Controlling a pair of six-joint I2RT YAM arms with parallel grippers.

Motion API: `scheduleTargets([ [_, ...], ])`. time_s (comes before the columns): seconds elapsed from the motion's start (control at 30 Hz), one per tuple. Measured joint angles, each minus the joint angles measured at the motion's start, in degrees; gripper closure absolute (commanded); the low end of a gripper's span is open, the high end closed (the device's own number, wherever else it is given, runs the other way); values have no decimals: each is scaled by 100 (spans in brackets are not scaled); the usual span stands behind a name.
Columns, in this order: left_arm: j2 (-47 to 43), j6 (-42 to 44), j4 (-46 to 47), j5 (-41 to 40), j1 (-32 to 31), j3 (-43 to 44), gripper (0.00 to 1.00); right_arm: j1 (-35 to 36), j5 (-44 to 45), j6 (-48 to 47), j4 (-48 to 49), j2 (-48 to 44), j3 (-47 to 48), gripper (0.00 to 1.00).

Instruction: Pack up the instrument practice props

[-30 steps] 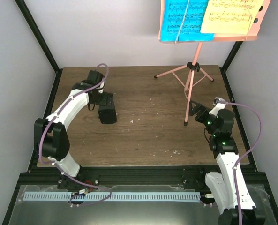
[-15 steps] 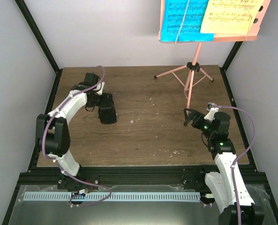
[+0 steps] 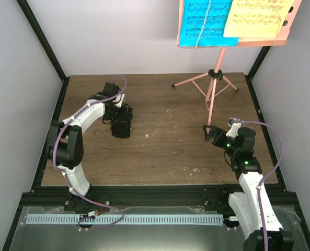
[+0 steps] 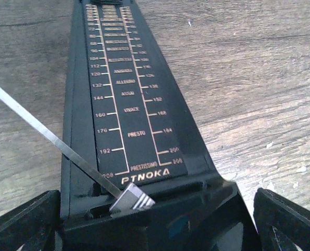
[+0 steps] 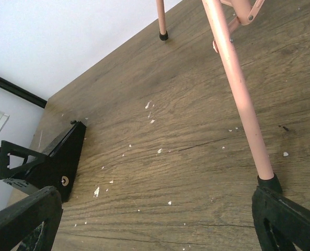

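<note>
Brown wooden surface [image 3: 165,146], flecked white, enclosed by pale walls [image 3: 118,36] and black frame posts [image 3: 44,42]. On the left half, black metronome [image 4: 124,99], flanked at its wide end by the left claw [image 4: 155,227], spread fully apart with one finger on each side; contact with its sides not discernible. On the metronome face, gold lettering: "PTNOKA" at the wide end, above it a tempo scale reading PRESTISSIMO, PRESTO, VIVACE and ALLEGRO, with figures from 208 down through 200, 192, 184, 176, 168, 160, 152 and 144; finer marks toward the narrow end too blurred to read. Across the face, silver pendulum rod [image 4: 39,125] slanting to the left, its ribbed sliding weight [image 4: 132,197] low beside the brand name. At the right rear, pink music stand [image 3: 215,91] upright on three legs, well apart from the metronome, bare wood between them. On its desk [image 3: 259,42], cyan page [image 3: 204,23] to the left and pale-yellow page [image 3: 256,18] to the right, both printed with staves, notes too small to read. Right claw [image 5: 155,225] well above the surface, fingers wide apart and holding nothing, the nearest stand leg [image 5: 238,89] and its black rubber foot [image 5: 268,184] just beside the right finger.
</note>
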Motion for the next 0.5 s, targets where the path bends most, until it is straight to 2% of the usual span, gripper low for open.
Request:
scheduleTargets([
  [0.2, 227, 372, -42, -208, -238, 59, 0, 0, -57, -101, -24, -15, 0, 0],
  [0.5, 140, 1193, -2, 232, -1051, -138, 4, 0, -109, -304, -190, -26, 0, 0],
])
